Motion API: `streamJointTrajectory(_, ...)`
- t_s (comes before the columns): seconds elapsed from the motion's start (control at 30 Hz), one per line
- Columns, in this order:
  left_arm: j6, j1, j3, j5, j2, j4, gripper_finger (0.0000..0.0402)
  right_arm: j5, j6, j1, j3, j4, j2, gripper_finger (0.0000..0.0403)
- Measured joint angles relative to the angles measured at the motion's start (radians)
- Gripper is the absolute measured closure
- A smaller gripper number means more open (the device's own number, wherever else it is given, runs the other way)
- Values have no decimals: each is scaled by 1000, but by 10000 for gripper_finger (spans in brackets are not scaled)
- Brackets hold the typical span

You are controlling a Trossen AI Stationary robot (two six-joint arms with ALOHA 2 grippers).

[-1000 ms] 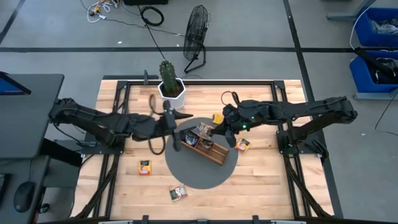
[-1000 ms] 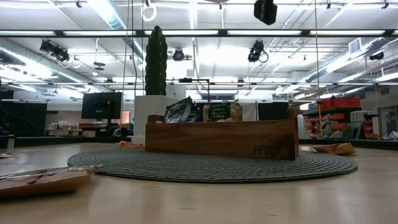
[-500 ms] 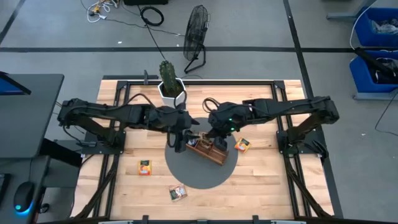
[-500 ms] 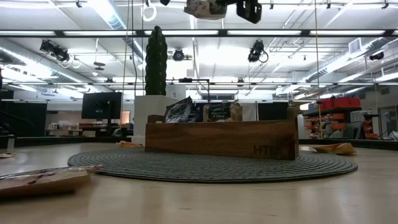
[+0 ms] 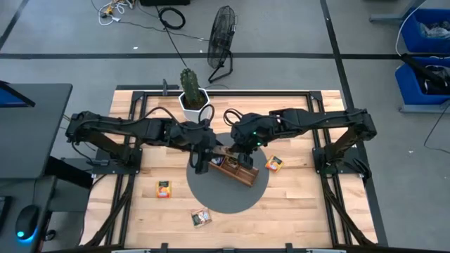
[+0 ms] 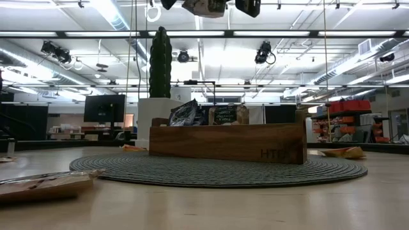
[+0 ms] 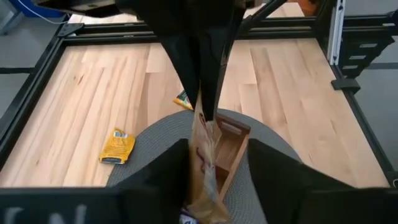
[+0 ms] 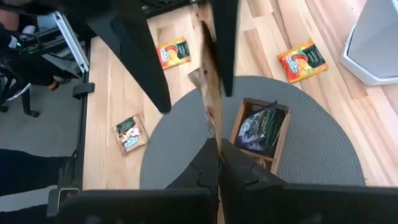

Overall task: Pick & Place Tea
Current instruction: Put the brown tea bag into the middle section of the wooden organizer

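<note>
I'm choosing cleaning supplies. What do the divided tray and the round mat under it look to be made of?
The tray looks like solid wood with a smooth brown finish: grain shows along its side, and letters are marked into it. The mat looks woven or braided, grey and matte, judging by its concentric ribbed rings; whether fabric or plastic cord is unclear.

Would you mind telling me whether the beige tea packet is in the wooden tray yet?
Not yet: beige tea packet hangs above wooden tray, pinched by right hand.

The wooden tray [image 6: 227, 142] is marked "HT".
</note>
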Motion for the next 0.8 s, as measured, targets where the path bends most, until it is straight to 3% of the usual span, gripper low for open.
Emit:
streamJointTrajectory(0.33, 0, 0, 0, -1, 0, 0, 387, 1, 0, 0, 0, 7, 0, 403)
streamJointTrajectory(0.53, 0, -12, 0, -33, 0, 6, 393, -21, -32, 0, 0, -1, -12, 373)
streamJointTrajectory(0.63, -1, -35, -1, -118, -6, -1, 395, -15, -29, 0, 0, -38, -46, 340)
streamJointTrajectory(0.8, -14, -90, -1, -299, -39, 8, 395, 91, 13, 12, 0, -105, -118, 289)
